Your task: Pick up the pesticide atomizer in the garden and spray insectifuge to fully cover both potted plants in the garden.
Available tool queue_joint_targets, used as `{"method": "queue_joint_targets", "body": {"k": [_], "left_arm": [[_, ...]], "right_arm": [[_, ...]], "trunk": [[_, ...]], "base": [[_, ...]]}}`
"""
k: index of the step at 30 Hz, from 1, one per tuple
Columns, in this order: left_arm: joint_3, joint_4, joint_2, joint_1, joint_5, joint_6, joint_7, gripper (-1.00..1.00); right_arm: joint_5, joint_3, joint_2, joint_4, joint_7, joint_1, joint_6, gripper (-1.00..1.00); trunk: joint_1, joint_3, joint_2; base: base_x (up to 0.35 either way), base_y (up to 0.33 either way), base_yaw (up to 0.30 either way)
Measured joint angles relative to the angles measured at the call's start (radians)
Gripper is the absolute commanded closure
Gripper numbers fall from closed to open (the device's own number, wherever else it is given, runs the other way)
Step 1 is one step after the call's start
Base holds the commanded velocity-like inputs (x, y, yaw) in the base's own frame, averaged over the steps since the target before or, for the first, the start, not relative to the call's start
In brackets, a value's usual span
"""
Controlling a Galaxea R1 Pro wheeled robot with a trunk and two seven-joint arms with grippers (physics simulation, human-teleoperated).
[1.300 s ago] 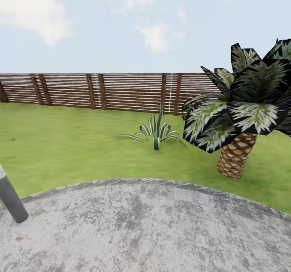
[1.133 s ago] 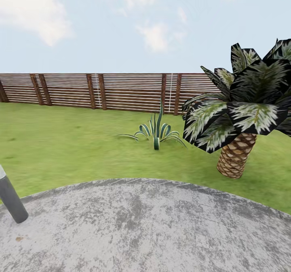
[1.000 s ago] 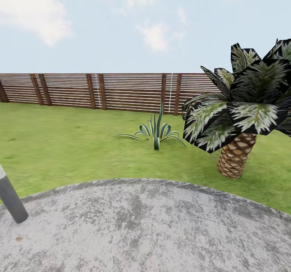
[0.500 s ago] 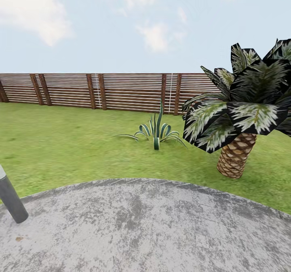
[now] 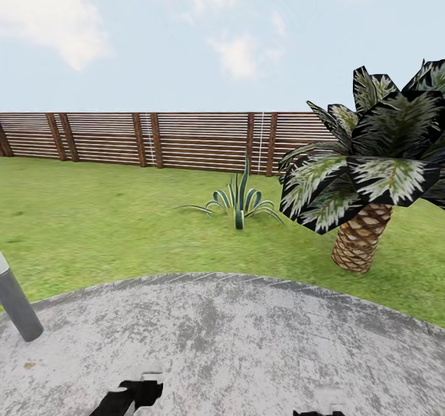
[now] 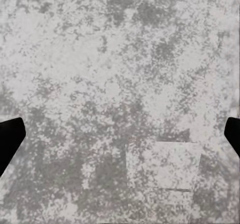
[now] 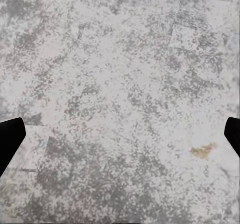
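Note:
The garden lawn (image 5: pixel 93 218) lies ahead, past a round patch of grey paving (image 5: pixel 222 335). The pesticide atomizer and the potted plants are out of view. My left gripper (image 6: pixel 120 139) hangs open over bare paving, its dark fingertips (image 6: pixel 9 136) far apart at the frame's sides with nothing between them. My right gripper (image 7: pixel 120 139) is open the same way above mottled paving, one dark fingertip (image 7: pixel 10 134) at each side. Dark parts of my left arm (image 5: pixel 133 394) and right arm (image 5: pixel 318 412) peek in at the head view's lower edge.
A palm with striped leaves (image 5: pixel 364 181) stands on the grass at the right. A spiky blue-green plant (image 5: pixel 240 203) grows mid-lawn. A brown slatted fence (image 5: pixel 154 139) closes the back. A grey post (image 5: pixel 17 308) leans at the paving's left edge.
Dark parts of both arms have come up into the lower edge of the head view. The garden scene itself has not shifted.

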Motion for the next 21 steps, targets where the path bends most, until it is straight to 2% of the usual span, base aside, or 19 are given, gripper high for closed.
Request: {"method": "queue_joint_targets", "body": {"k": [3,5,8,11,21], "left_arm": [[0.0,-0.171,0.0,-0.007,0.0,0.063,0.0,-1.0],[0.0,-0.31,-0.001,-0.009,0.001,0.12,0.0,-1.0],[-0.003,-0.473,-0.001,-0.008,0.001,0.169,0.0,-1.0],[-0.004,-0.528,0.0,-0.006,0.001,0.178,0.0,-1.0],[-0.001,-0.573,0.0,-0.002,0.001,0.185,0.0,-1.0]], "right_arm": [[0.0,0.0,0.0,-0.175,0.0,0.0,0.06,-1.0],[0.0,0.0,0.001,-0.281,0.0,0.0,0.181,-1.0],[-0.001,0.0,0.001,-0.351,0.001,-0.002,0.336,-1.0],[-0.001,0.0,0.002,-0.393,0.001,-0.004,0.368,-1.0],[0.0,0.004,0.006,-0.426,-0.002,-0.004,0.377,-1.0]], "trunk": [[0.0,0.0,0.0],[0.0,0.0,0.0],[0.0,0.0,0.0],[0.0,0.0,0.0],[0.0,0.0,0.0]], "base": [[0.0,0.0,0.0],[0.0,0.0,0.0],[0.0,0.0,0.0],[0.0,0.0,0.0],[0.0,0.0,0.0]]}}
